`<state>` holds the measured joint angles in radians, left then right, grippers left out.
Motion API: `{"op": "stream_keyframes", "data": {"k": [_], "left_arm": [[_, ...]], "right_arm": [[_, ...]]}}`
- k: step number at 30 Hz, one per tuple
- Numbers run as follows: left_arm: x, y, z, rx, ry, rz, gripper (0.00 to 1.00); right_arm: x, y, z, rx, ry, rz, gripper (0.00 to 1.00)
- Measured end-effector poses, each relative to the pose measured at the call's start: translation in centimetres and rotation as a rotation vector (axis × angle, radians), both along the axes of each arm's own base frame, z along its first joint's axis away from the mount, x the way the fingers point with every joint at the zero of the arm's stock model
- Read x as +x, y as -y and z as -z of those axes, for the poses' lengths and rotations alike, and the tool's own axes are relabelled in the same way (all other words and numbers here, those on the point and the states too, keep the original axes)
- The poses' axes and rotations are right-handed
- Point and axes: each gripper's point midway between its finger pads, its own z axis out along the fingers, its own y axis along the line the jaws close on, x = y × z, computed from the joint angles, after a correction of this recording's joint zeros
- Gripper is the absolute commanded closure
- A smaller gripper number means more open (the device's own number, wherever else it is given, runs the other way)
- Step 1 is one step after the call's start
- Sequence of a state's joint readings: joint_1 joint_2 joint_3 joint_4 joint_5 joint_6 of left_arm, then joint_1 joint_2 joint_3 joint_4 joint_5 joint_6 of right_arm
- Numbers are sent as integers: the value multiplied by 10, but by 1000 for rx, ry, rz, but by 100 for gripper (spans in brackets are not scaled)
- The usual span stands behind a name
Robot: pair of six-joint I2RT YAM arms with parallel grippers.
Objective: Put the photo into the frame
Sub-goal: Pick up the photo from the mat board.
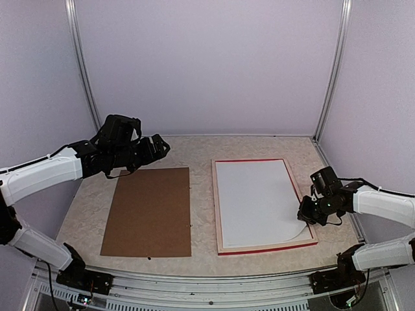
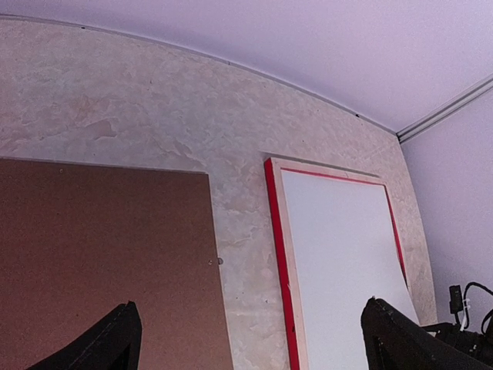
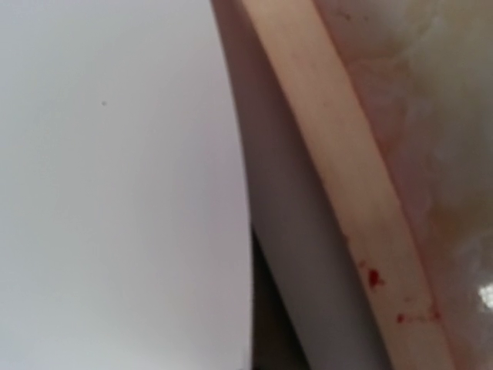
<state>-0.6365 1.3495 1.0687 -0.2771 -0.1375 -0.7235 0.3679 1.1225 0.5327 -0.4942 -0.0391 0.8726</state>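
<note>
Hovering above the far edge of the flat brown rectangular backing board, my left claw stood with its jaws spread wide, holding and touching nothing. My right claw had its jaws pressed together at the near right corner of the large rectangular frame, which lay with its pale wood back upward and its red edge showing. The photo, a thin sheet showing only a plain white face, lay inside that frame. Its near right corner curled upward just beside my right claw. I could not tell whether that corner was pinched between the jaws or only touched them.

The top view alone showed both arms at once, with the board and the frame lying side by side but apart on the mottled beige table. My left wrist view showed my two dark fingers far apart at the bottom of the picture, the board under one and the frame under the other, with bare table between. My right wrist view showed none of my own fingers. It gave a blurred close look at the white sheet, its edge lifted clear with a shadow beneath. Next to it ran the pale wood rail, which bore small red flecks, and the table lay beyond.
</note>
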Motion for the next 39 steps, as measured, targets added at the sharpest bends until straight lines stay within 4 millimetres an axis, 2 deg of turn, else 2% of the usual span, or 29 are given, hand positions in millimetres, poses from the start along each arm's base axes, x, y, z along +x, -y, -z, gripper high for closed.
{"op": "stream_keyframes", "data": {"k": [27,39], "left_arm": [[-1,1,0,2,0,3,1],[-1,1,0,6,3,6,1]], "right_arm": [[1,1,3,-8,5,0,100],[1,1,1,-9,15,-5,75]]}}
